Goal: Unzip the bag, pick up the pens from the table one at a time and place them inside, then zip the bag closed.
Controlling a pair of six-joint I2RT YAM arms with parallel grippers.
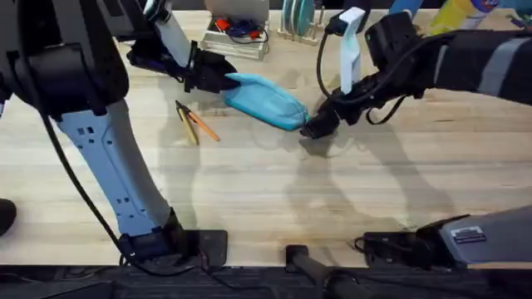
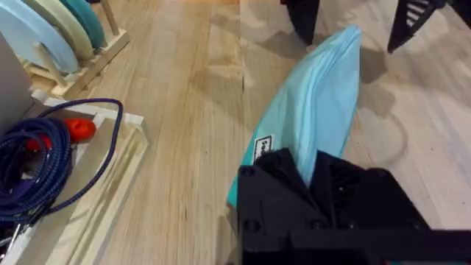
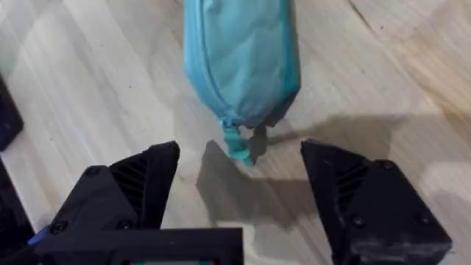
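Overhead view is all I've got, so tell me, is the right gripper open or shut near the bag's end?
Observer: Open. In the right wrist view the right gripper has its jaws spread wide, with the zipper pull hanging free between them, not yet gripped.
Operator: Is the zipper undone at all?
Observer: At that end the bag looks zipped right up to the pull.
Operator: And the left side?
Observer: The left wrist view shows the left gripper shut on the bag's other end, beside a small white label.
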